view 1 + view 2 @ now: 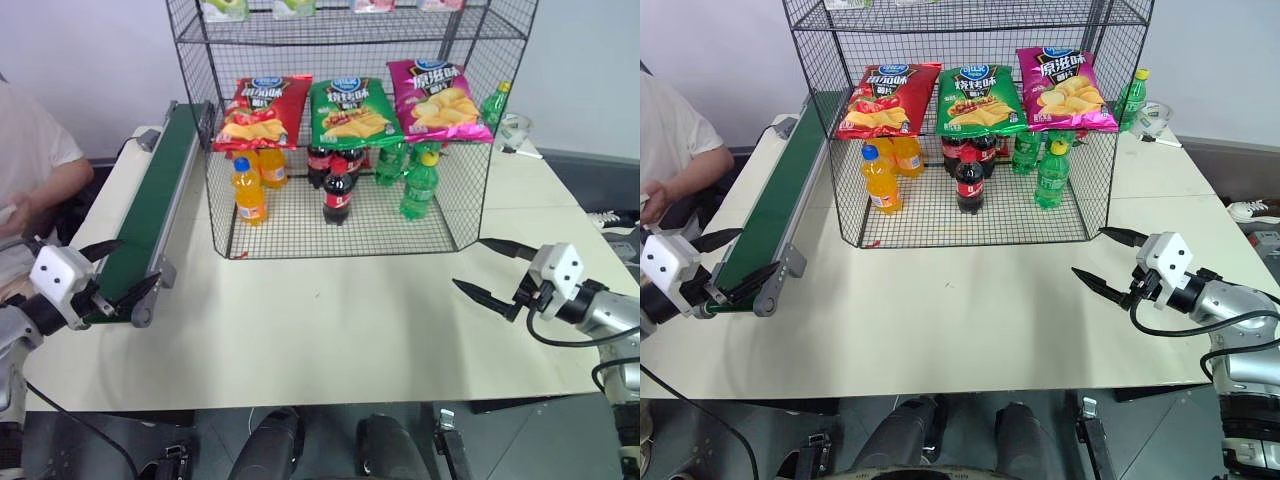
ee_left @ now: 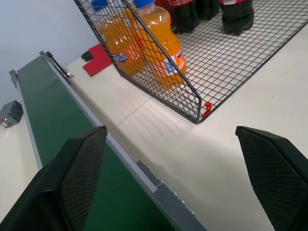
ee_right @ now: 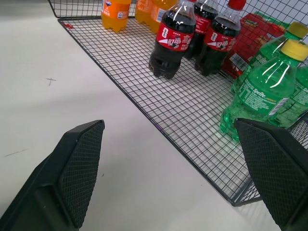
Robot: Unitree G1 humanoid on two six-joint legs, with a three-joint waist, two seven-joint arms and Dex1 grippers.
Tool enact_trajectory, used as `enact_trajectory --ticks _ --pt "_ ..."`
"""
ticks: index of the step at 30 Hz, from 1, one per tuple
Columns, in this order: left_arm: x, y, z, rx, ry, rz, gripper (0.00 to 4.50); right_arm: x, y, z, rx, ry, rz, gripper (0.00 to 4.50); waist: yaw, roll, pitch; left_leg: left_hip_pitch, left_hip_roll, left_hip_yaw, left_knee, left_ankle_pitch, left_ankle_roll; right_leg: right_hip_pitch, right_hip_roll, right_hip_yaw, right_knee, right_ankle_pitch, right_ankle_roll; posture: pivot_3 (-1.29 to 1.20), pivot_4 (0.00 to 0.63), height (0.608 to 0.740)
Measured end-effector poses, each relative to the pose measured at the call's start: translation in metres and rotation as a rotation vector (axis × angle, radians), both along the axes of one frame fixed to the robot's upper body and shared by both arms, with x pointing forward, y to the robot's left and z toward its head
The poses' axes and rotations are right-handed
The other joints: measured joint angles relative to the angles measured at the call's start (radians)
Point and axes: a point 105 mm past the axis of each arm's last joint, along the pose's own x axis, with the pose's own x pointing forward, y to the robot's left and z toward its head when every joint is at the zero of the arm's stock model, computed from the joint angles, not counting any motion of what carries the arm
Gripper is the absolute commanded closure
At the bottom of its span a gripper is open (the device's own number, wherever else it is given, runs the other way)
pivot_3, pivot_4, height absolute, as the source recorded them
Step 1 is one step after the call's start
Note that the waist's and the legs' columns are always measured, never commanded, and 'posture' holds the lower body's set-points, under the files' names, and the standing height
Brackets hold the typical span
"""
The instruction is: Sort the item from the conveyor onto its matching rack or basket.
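The red chip bag (image 1: 262, 110) lies on the middle tier of the black wire rack (image 1: 300, 228), at its left end, next to a green bag (image 1: 348, 112) and a pink bag (image 1: 436, 100). The dark-green conveyor (image 1: 160, 190) runs along the table's left side, and its belt is bare. My left gripper (image 1: 140, 260) is open, hovering over the conveyor's near end with nothing between its fingers. My right gripper (image 1: 468, 262) is open too, above the table in front of the rack's right corner, holding nothing.
On the rack's bottom tier stand orange soda bottles (image 1: 248, 190), cola bottles (image 1: 338, 190) and green bottles (image 1: 420, 185). A person's arm (image 1: 40, 175) rests at the table's left edge beside the conveyor. Bare table spreads in front of the rack (image 1: 330, 310).
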Motion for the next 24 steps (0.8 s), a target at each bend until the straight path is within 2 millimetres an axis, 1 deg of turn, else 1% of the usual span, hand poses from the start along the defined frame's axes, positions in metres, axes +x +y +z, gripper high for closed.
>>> enact_trajectory --ticks 5,14,24 --pt "0.0 -0.0006 0.0014 0.008 -0.015 -0.006 0.03 0.0004 0.0039 -0.0005 -0.004 0.0 0.013 0.0 0.0 0.0 0.0 0.0 0.0 0.0 0.0 0.0 0.0 0.0 0.0 0.0 0.0 0.0 0.0 0.0 0.15 0.74" --pt "-0.0003 0.0005 0.0003 0.032 -0.028 -0.003 0.03 0.0046 0.0078 0.0048 -0.01 -0.023 0.014 0.0 0.0 0.0 0.0 -0.001 0.0 0.0 0.0 0.0 0.0 -0.001 0.0 0.0 0.0 0.0 0.0 0.0 0.15 0.74" --pt "-0.0006 -0.001 -0.0047 0.013 -0.016 -0.001 0.03 0.0073 0.0094 0.0073 -0.018 -0.033 0.014 0.0 0.0 0.0 0.0 -0.001 0.0 0.0 0.0 0.0 0.0 -0.001 0.0 0.0 0.0 0.0 0.0 0.0 0.15 0.74"
